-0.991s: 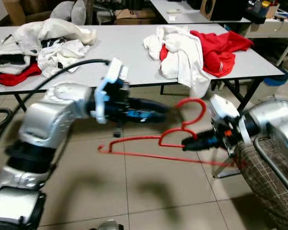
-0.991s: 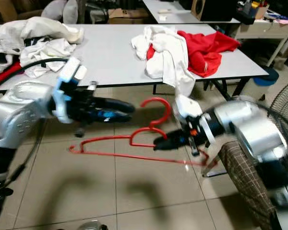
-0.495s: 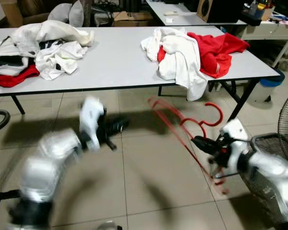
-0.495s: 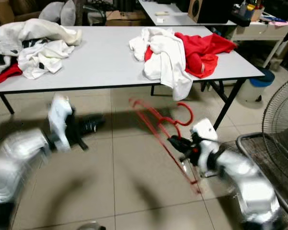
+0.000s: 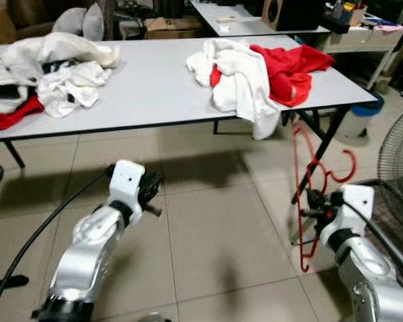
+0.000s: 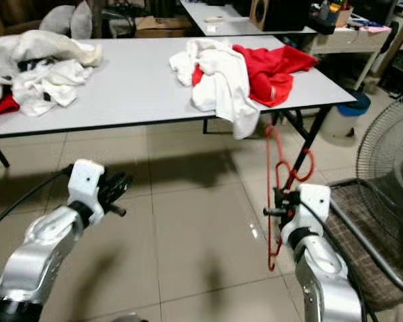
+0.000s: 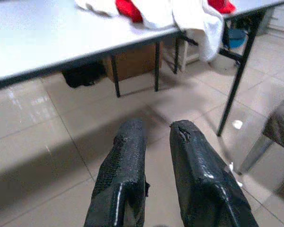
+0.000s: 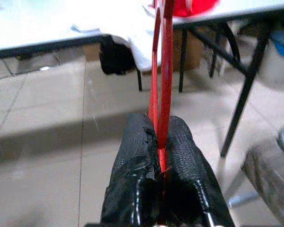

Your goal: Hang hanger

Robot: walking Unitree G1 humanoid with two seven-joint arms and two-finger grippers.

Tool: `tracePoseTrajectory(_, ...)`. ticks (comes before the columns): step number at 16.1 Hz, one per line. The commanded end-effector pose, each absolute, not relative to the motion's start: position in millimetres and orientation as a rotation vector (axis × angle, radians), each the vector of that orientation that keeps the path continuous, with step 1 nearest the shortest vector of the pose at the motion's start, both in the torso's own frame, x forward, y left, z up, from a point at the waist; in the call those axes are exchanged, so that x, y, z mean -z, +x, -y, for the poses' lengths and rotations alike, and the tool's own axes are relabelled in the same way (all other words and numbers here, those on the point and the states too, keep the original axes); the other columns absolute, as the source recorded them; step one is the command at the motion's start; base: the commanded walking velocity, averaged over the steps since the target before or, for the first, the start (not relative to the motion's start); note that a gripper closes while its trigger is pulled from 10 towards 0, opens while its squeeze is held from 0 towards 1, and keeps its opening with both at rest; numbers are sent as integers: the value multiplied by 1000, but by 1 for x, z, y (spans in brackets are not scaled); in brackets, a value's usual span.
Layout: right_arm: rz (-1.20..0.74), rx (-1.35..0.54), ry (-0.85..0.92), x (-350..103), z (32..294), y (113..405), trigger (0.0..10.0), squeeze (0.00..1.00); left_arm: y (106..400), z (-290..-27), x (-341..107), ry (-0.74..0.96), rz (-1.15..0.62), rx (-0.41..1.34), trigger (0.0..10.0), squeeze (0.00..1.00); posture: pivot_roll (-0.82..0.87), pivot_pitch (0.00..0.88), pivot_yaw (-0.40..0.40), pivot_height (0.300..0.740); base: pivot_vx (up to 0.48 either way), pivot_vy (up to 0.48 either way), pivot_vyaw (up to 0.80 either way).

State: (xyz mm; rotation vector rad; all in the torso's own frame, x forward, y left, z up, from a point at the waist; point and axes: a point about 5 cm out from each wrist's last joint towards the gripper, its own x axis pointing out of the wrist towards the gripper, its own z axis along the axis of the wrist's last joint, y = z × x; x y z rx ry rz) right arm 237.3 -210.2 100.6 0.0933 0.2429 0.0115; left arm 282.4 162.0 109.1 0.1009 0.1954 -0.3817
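We saw the right end effector point(image 8: 160, 142) clamped on the red hanger point(image 5: 307, 181), which stood upright beside the table point(image 5: 148, 87) leg, above the floor. The left end effector point(image 7: 156, 142) held nothing, fingers slightly parted. Clothes point(image 5: 255, 74) lay on the table.

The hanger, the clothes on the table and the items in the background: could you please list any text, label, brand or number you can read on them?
None can be read.
Red hanger, held in the right tool: no markings visible.
Clothes pile on the table: no readable print.
Items on the far table: too small and blurred to read.
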Motion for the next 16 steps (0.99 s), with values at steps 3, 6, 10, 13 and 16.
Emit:
tracePoseTrajectory(3, -213, -27, 139, -109, 205, 240, 10000, 0, 288, -171, -111, 105, -180, 318, 10000, 0, -42, 0, 1, 740, 0, 436, 0)
tracePoseTrajectory(6, -151, -80, 160, -118, 193, 252, 10000, 0, 289, -168, -122, 92, -150, 321, 10000, 0, -15, 0, -11, 740, 0, 431, 0)
tracePoseTrajectory(10, -157, -195, 77, -123, 179, 255, 10000, 0, 284, -181, -118, 105, -155, 273, 10000, 0, -4, 0, -35, 740, 0, 401, 0)
tracePoseTrajectory(13, -179, -243, 102, -121, 178, 252, 10000, 0, 283, -177, -118, 63, -162, 222, 10000, 0, 4, 0, -33, 740, 0, 126, 0)
tracePoseTrajectory(16, -159, -213, 115, -122, 180, 251, 10000, 0, 288, -174, -121, 53, -142, 257, 10000, 0, -11, 0, -24, 740, 0, 0, 0)
